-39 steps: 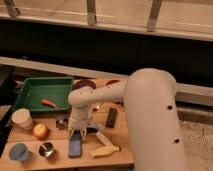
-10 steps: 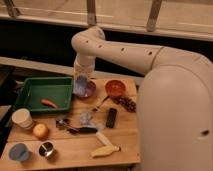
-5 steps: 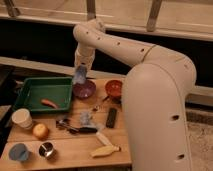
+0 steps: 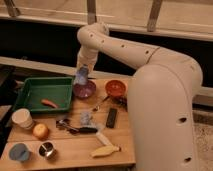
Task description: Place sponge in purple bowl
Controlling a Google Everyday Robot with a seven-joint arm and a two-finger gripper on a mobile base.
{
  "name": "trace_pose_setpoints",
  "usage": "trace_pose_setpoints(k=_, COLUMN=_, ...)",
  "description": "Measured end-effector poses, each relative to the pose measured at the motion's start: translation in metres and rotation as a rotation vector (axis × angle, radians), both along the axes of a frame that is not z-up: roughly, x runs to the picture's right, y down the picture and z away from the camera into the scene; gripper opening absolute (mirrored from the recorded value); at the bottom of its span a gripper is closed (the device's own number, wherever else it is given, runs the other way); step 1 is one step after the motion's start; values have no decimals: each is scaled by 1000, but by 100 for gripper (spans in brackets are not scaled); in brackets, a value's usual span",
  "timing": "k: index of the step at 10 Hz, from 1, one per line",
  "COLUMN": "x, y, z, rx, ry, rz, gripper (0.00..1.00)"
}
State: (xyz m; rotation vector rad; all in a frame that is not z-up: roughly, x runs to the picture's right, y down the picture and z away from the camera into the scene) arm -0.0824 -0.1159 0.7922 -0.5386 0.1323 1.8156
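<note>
**First voice:** Roughly where to look for the gripper (image 4: 82, 71)?

**Second voice:** Toward the far side of the wooden table (image 4: 72, 142), at the end of a pale arm (image 4: 125, 47) arching in from the right. Clenched on the blue sponge (image 4: 81, 77), by the look of it.

**First voice:** And the sponge against the purple bowl (image 4: 85, 91)?

**Second voice:** Hanging right over it, well above the rim, not yet resting inside. Held centred, probably so as to drop into the bowl and not into the green tray (image 4: 35, 92) just left or the red bowl (image 4: 116, 88) just right.

**First voice:** Left to do?

**Second voice:** Likely only to lower it and let go. Worth minding a bounce off the rim.

**First voice:** Anything nearer?

**Second voice:** A black remote (image 4: 111, 117), a banana (image 4: 105, 150), an orange fruit (image 4: 40, 131) and a white cup (image 4: 22, 119), all apart from the bowl.
</note>
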Motion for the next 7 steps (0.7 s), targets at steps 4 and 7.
trace_pose_setpoints(k=4, x=16, y=-3, z=16, rx=12, ry=-1, rz=86, gripper=0)
trace_pose_setpoints(k=7, x=5, y=-5, z=25, rx=9, ry=-31, rz=100, gripper=0)
